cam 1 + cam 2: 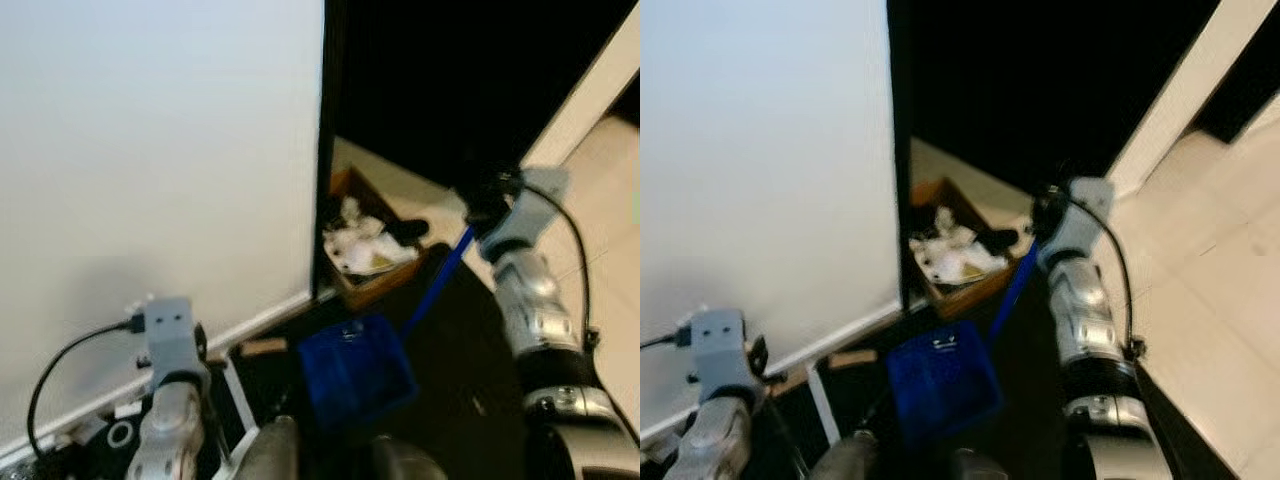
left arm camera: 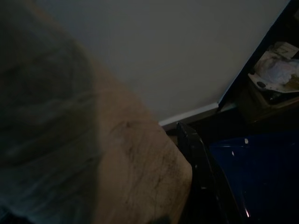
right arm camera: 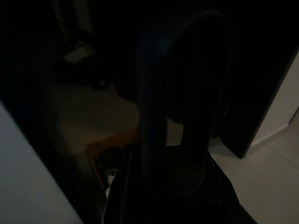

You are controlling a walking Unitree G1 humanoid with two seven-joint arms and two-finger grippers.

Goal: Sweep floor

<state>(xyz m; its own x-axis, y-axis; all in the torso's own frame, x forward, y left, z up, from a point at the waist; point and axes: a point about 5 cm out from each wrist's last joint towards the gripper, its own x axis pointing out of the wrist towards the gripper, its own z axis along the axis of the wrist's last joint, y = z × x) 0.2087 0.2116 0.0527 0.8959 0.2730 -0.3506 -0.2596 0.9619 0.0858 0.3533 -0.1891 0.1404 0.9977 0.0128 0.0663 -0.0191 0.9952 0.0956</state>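
The right tool [image 1: 478,208] is gripping a blue dustpan's [image 1: 356,372] handle [image 1: 438,275], needing tilting over the cardboard trash box [image 1: 372,245] just beyond; the left tool's state is impossible to tell.

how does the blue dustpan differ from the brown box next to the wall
The deep blue plastic dustpan sits nearer the robot, on a long blue handle running up toward the right gripper; the brown cardboard box lies farther back, beside the white wall panel. The dustpan looks nearly bare inside; the box holds crumpled white paper. Both are open-topped containers on the dark floor.
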